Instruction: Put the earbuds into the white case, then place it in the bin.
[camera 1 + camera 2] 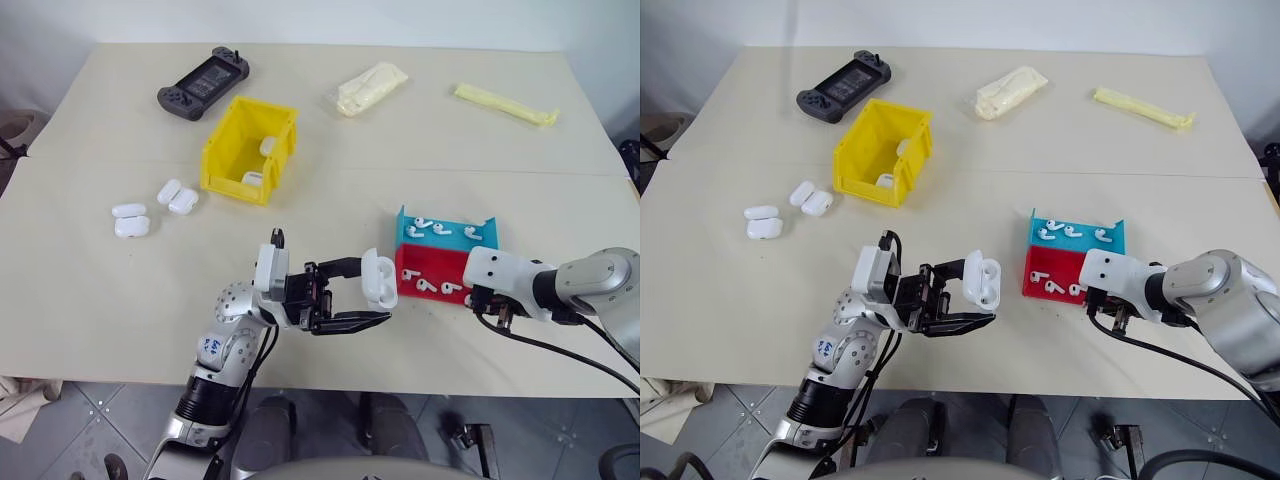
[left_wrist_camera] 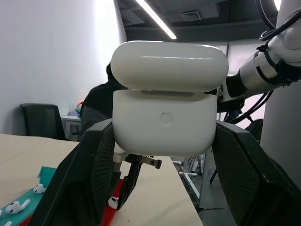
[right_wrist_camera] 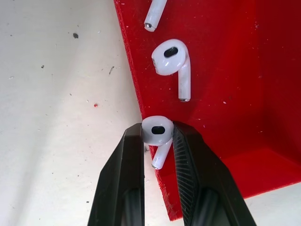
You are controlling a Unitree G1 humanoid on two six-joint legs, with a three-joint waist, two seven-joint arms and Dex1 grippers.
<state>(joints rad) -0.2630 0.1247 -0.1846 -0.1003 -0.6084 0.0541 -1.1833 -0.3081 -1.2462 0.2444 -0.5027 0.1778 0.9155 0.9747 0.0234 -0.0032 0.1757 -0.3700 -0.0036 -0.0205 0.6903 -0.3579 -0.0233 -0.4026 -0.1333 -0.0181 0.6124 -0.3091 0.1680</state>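
Note:
My left gripper (image 1: 375, 291) is shut on a white case (image 1: 380, 274) and holds it up above the table's front, lid hinged open. In the left wrist view the case (image 2: 164, 122) sits between both fingers. My right gripper (image 3: 157, 132) points down at the near edge of a red tray (image 3: 225, 94) and is shut on one earbud (image 3: 160, 157) by its head. A second earbud (image 3: 172, 60) lies loose on the red tray just beyond. The yellow bin (image 1: 225, 160) stands further back on the left with two white cases inside.
A blue tray (image 1: 440, 243) with earbuds adjoins the red tray (image 1: 412, 272) on its far side. Two spare white cases (image 1: 131, 226) lie left of the bin. A black game console (image 1: 203, 83) and two plastic packets (image 1: 370, 88) lie at the back.

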